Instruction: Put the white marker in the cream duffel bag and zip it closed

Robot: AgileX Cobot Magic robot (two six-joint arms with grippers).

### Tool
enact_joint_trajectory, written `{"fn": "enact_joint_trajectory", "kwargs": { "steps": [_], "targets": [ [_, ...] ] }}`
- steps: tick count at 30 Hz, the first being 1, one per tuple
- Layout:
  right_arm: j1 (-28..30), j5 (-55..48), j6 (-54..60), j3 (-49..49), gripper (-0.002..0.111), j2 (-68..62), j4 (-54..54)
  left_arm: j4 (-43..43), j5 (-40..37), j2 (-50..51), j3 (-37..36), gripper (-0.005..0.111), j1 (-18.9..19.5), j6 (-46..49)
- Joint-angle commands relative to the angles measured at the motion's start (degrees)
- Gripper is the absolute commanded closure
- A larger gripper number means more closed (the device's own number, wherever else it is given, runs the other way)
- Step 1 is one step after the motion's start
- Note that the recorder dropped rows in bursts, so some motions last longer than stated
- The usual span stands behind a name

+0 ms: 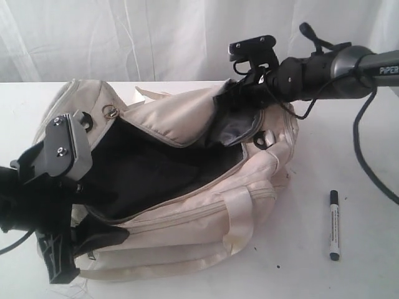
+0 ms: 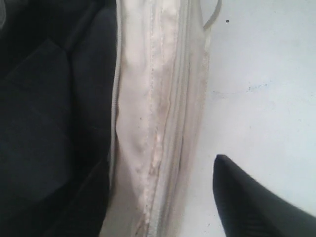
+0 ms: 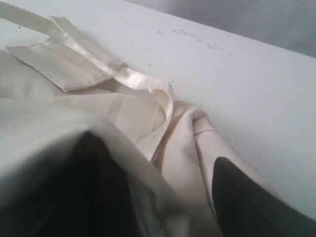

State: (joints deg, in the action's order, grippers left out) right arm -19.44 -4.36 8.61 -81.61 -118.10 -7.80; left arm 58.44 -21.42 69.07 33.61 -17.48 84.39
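The cream duffel bag (image 1: 206, 187) lies in the middle of the table with its top unzipped and its black lining showing. On the bare table to the right of the bag lies the white marker (image 1: 334, 225), with neither gripper near it. My left gripper (image 1: 81, 240) straddles the bag's front left rim (image 2: 158, 123). One black finger (image 2: 247, 207) stands apart from the fabric, over the table; the other is lost against the dark lining. My right gripper (image 1: 234, 106) is at the bag's far right end, where the top flap (image 3: 123, 148) rises between its spread fingers.
A white curtain hangs behind the white table (image 1: 349, 137). The right arm (image 1: 324, 71) and its cable reach over the table's right side. A cream handle (image 1: 240, 218) crosses the bag's front, and another handle (image 3: 98, 69) lies on the table behind the bag.
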Motion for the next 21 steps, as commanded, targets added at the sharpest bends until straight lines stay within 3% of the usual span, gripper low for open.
{"fn": "enact_joint_trajectory", "kwargs": {
  "steps": [1, 5, 13, 21],
  "targets": [
    [0.57, -7.00, 0.20, 0.02, 0.046, 5.20, 0.09, 1.20, -1.19, -0.46, 4.69, 0.042, -0.48, 0.98],
    [0.57, -12.46, 0.20, 0.02, 0.046, 6.94, 0.09, 1.20, -3.17, -0.46, 7.73, 0.042, -0.48, 1.09],
    [0.64, -4.96, 0.20, 0.02, 0.046, 7.31, 0.09, 1.05, -4.62, -0.46, 7.73, 0.042, -0.48, -6.03],
    [0.64, 1.08, 0.20, 0.02, 0.046, 7.31, 0.09, 1.05, -6.93, -0.46, 7.73, 0.042, -0.48, -6.42]
  ]
}}
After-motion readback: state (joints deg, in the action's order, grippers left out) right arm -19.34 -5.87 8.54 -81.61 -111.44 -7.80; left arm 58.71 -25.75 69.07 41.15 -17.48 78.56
